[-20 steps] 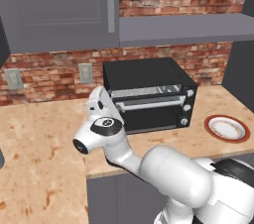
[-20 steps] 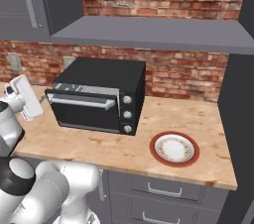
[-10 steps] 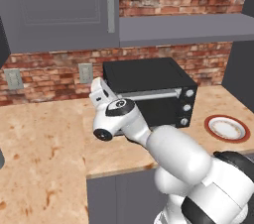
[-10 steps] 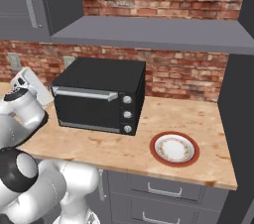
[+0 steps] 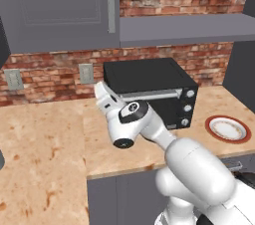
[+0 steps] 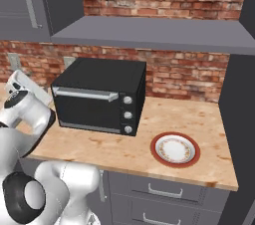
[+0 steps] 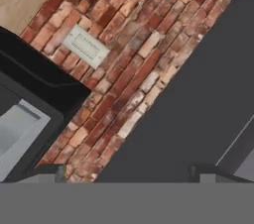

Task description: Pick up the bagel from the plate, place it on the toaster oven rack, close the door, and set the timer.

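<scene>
Brick wall point(image 7: 124, 59) and counter point(image 6: 149, 144) ahead of me.
My gripper point(image 7: 126, 172) sits spread wide, gripping nothing, aimed at the wall left of the toaster oven point(image 6: 99, 97); its door point(image 6: 89, 107) is shut, plate point(image 6: 175, 149) to its right.

The black toaster oven point(image 6: 99, 97) stands at the table's back edge against the brick wall, its door point(image 6: 88, 108) upright and apparently shut, the silver bar handle along its top. The red-rimmed white plate point(image 6: 176, 149) lies near the table's front edge, right of the oven.
</scene>
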You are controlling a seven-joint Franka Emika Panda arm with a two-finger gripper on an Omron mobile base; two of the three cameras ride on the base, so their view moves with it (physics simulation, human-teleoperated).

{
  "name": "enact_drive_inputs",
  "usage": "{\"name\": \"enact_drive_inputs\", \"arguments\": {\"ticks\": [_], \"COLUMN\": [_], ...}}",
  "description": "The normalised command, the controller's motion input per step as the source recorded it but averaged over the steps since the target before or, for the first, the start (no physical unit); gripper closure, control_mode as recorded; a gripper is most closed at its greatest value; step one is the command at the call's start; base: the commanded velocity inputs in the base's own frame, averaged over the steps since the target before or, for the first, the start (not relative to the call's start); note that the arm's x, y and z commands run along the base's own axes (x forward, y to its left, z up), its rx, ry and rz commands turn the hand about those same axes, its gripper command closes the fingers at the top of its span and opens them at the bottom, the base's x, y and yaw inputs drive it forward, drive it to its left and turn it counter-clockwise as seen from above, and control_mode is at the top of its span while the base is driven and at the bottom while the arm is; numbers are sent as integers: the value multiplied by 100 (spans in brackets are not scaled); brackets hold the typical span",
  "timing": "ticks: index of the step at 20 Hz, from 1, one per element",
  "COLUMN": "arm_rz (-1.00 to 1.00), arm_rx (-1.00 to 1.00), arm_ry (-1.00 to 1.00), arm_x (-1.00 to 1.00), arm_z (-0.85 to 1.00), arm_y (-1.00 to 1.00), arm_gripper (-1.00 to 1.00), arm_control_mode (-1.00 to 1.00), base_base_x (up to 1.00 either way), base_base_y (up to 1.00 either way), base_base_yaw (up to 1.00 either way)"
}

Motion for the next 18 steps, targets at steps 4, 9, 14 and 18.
{"name": "enact_drive_inputs", "arguments": {"ticks": [4, 9, 14, 18], "arm_rz": [6, -3, -29, -35], "arm_rx": [0, 6, 36, 35], "arm_ry": [-3, 11, 53, 58], "arm_x": [-73, -21, -46, -59], "arm_z": [92, 87, 66, 65], "arm_y": [-5, -21, -87, -83], "arm_gripper": [-100, -100, -100, -100], "arm_control_mode": [-100, -100, -100, -100], "base_base_x": [0, 0, 0, 0], "base_base_y": [0, 0, 0, 0], "base_base_yaw": [0, 0, 0, 0]}}
